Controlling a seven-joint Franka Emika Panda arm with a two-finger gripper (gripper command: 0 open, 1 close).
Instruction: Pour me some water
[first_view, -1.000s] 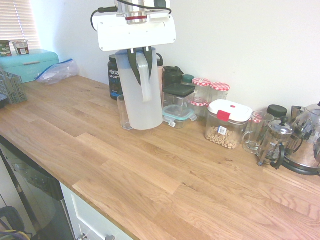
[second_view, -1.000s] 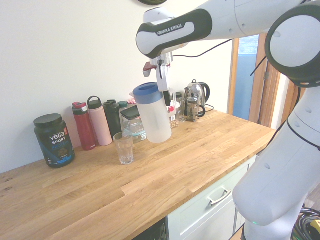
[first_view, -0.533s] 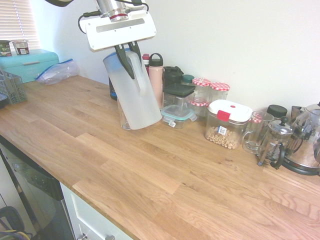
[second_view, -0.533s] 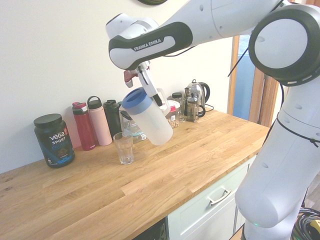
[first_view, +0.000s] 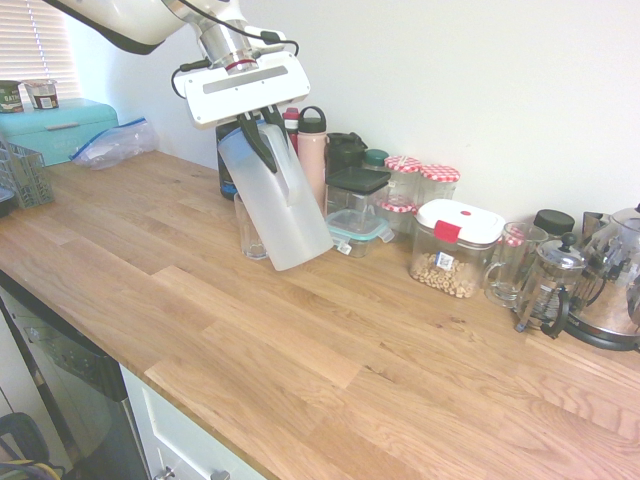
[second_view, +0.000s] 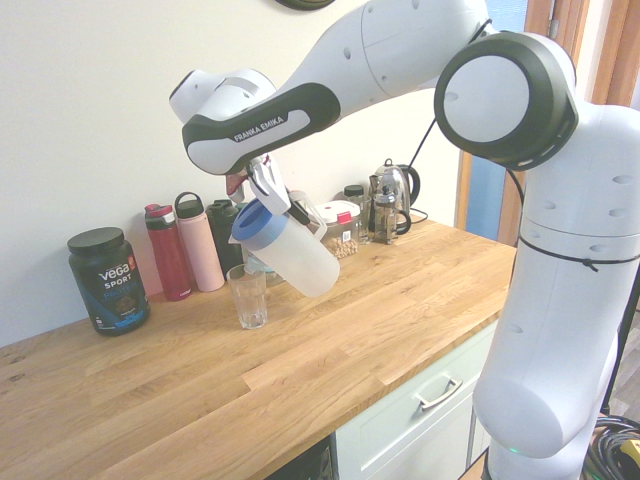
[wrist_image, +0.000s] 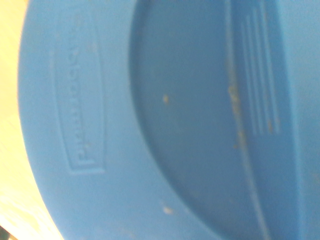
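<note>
A translucent white pitcher (first_view: 281, 212) (second_view: 296, 258) with a blue lid (second_view: 252, 222) hangs tilted in the air, lid end leaning over an empty clear glass (second_view: 247, 296) (first_view: 247, 228) that stands on the wooden counter (first_view: 300, 350). My gripper (first_view: 262, 135) (second_view: 272, 192) is shut on the pitcher's handle at its top. The blue lid (wrist_image: 165, 120) fills the wrist view. No water shows in the glass.
Along the wall stand a black Vega tub (second_view: 108, 279), red (second_view: 168, 252) and pink (second_view: 201, 243) bottles, storage jars (first_view: 455, 245), a French press (first_view: 545, 285) and a kettle (first_view: 615, 290). A teal bread box (first_view: 55, 128) sits at the far left.
The pitcher has gone from upright to strongly tilted and swung with the gripper toward the glass, its lid end now lower and over the glass.
</note>
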